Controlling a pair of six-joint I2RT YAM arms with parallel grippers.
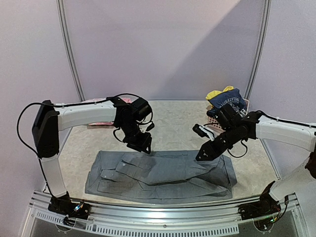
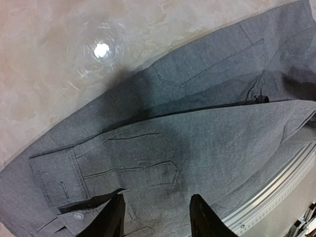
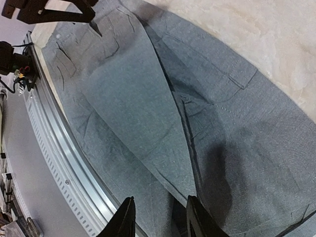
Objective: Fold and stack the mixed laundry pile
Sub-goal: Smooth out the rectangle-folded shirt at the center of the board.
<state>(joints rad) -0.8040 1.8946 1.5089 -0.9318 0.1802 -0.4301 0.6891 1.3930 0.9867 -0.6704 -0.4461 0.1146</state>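
The grey collared shirt [image 1: 163, 175] is lying at the near edge of the table [image 1: 173, 121], being folded lengthwise, not yet finished. The left gripper [image 1: 140, 144] and right gripper [image 1: 203, 154] are being held half open over it, empty. The navy top [image 1: 228, 102] and yellow piece [image 1: 217, 93] are waiting at the back right, unfolded

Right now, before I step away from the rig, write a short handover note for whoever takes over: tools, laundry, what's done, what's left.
Left tool: open, empty, above the shirt's far edge.
Right tool: open, empty, low at the far edge of the shirt, towards its right end.
Shirt: grey, spread along the near side of the table, one long side folded over.
Navy top and yellow piece: heaped at the far right, unfolded.
Done: the shirt's first fold only.
Left: finish the shirt, fold the others, stack everything.
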